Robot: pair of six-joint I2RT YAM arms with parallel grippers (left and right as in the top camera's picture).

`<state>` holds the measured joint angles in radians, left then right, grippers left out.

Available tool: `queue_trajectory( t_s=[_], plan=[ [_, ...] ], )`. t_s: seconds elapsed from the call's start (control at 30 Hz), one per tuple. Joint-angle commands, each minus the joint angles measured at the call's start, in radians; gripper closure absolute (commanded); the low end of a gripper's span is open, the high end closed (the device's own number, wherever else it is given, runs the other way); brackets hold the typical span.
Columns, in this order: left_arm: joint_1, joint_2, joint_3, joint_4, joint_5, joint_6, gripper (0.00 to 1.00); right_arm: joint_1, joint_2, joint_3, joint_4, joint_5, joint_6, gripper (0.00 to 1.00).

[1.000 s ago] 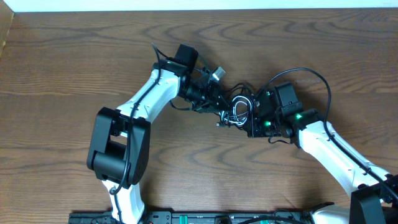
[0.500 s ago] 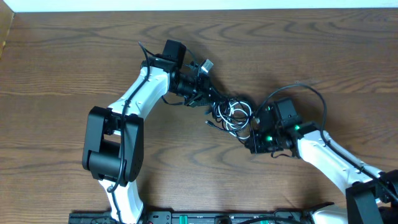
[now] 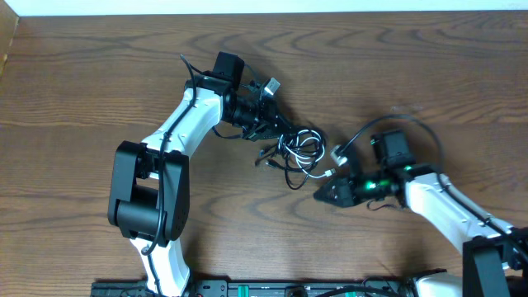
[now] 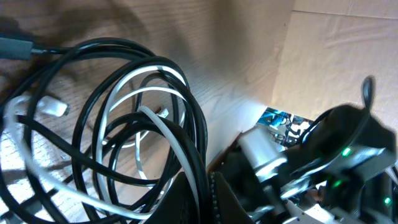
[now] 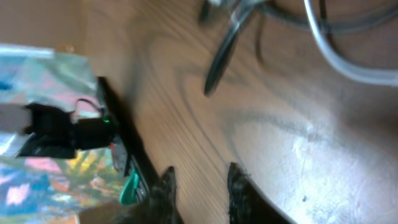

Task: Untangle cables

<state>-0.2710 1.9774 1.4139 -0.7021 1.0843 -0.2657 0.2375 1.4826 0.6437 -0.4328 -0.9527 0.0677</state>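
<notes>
The cables lie in one tangled bundle at the table's middle: loops of black cable wound through the white cable. My left gripper sits at the bundle's upper left. In the left wrist view the left gripper is shut on black and white strands together. My right gripper hovers just below and right of the bundle. In the right wrist view the right gripper is open over bare wood, with a black plug end and the white cable lying ahead of it.
Dark wood table all round the bundle. A pale wall edge runs along the far side. The arms' bases and a black rail line the near edge. The right arm's own thick black wire arcs above its wrist.
My right gripper has opened, let go of the bundle and drawn down and away from it. The left arm first pulled the bundle up and left, then held still.
</notes>
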Motion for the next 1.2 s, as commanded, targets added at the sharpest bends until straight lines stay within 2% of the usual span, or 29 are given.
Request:
queue_trajectory(
  t_s=[0.0,0.2,0.4,0.47,0.57,0.67,0.73,0.83,0.93,1.17],
  plan=[
    [0.006,0.003,0.001,-0.003,0.000,-0.002,0.92,-0.082,-0.003,0.044,0.000,-0.182,-0.047,0.65],
    [0.006,0.003,0.001,-0.010,0.000,-0.003,0.93,-0.191,-0.003,0.045,0.007,-0.152,-0.035,0.51],
    [0.006,0.003,0.001,-0.018,0.005,-0.101,0.93,-0.193,-0.003,0.042,0.006,-0.122,0.010,0.50],
    [0.006,0.003,0.001,-0.018,0.004,-0.125,0.92,-0.177,-0.003,0.042,0.006,-0.121,0.018,0.53],
    [0.004,0.003,0.001,-0.022,0.012,-0.164,0.93,-0.141,-0.003,0.042,0.007,-0.060,0.089,0.60],
    [0.003,0.003,0.001,-0.022,0.034,-0.196,0.93,-0.095,-0.003,0.033,0.033,0.014,0.211,0.56],
    [0.003,0.003,0.001,-0.022,0.034,-0.204,0.92,-0.056,-0.003,0.012,0.112,0.020,0.323,0.53],
    [0.001,0.003,0.001,-0.022,0.034,-0.204,0.93,-0.017,-0.003,-0.007,0.211,0.062,0.418,0.53],
    [-0.015,0.003,0.001,-0.022,0.034,-0.204,0.93,0.019,-0.003,-0.013,0.290,0.185,0.562,0.53],
    [-0.039,0.003,0.001,-0.022,0.034,-0.203,0.92,0.040,-0.003,-0.013,0.389,0.245,0.713,0.66]
  ],
)
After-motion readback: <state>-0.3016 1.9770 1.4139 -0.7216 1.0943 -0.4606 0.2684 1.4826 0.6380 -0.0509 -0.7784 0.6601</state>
